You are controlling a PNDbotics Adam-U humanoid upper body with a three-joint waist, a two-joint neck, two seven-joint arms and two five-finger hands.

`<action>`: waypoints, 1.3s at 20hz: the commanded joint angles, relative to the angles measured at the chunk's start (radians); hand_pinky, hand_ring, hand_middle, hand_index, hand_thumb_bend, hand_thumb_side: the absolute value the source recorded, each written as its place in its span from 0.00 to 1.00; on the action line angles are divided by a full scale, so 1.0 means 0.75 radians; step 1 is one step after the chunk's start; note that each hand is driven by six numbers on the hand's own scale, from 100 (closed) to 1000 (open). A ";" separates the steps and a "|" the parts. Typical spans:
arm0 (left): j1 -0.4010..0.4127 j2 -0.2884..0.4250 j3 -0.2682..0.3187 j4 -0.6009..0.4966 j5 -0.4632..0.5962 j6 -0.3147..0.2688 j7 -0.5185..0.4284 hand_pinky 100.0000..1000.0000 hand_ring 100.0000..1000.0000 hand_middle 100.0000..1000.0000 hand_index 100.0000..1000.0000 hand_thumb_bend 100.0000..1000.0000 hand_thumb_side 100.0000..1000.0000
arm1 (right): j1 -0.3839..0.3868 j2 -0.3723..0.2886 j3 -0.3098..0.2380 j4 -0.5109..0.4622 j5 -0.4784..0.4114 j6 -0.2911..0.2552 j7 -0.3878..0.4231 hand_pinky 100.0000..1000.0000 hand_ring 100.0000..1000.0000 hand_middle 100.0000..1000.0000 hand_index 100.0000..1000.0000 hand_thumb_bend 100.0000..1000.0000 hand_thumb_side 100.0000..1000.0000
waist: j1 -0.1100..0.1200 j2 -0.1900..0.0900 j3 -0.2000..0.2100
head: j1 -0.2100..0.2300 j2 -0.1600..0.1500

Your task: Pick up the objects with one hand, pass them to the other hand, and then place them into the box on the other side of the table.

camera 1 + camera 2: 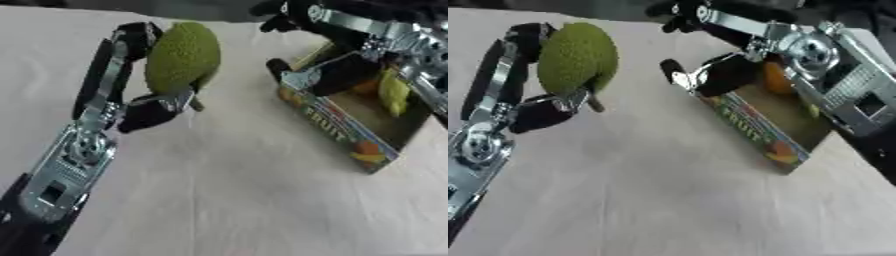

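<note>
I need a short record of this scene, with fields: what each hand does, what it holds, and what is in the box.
left hand: raised over the table, fingers and thumb curled round the green fruit
green fruit: large, bumpy, oval, short stem at its lower end, held off the table
right hand: above the far left end of the box, fingers spread, holding nothing
box: open cardboard box, word FRUIT on its side
box contents: yellow fruit and orange fruit
table: covered with a pale cloth
</note>
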 commanded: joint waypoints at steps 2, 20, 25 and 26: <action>-0.036 0.002 -0.010 -0.012 0.006 -0.004 -0.021 0.40 0.43 0.42 0.39 0.26 0.00 | -0.047 0.018 -0.011 -0.021 0.037 -0.003 0.033 0.98 0.93 1.00 1.00 0.00 0.16 | 0.005 -0.019 0.000 | 0.010 0.001; -0.057 -0.025 -0.039 0.003 0.036 -0.006 -0.052 0.39 0.43 0.42 0.38 0.29 0.00 | -0.106 0.090 0.022 -0.021 0.179 -0.102 0.129 0.99 0.93 1.00 1.00 0.00 0.24 | 0.004 -0.008 0.015 | -0.036 0.009; -0.066 -0.023 -0.041 0.000 0.035 -0.003 -0.058 0.39 0.43 0.42 0.38 0.29 0.00 | -0.104 0.093 0.033 -0.019 0.212 -0.132 0.216 0.99 0.93 1.00 1.00 0.00 0.25 | 0.004 -0.005 0.020 | -0.044 0.010; -0.068 -0.024 -0.042 -0.001 0.035 -0.003 -0.062 0.39 0.43 0.42 0.38 0.29 0.00 | -0.108 0.098 0.035 -0.016 0.220 -0.134 0.226 0.99 0.93 1.00 1.00 0.00 0.26 | 0.004 -0.004 0.021 | -0.043 0.009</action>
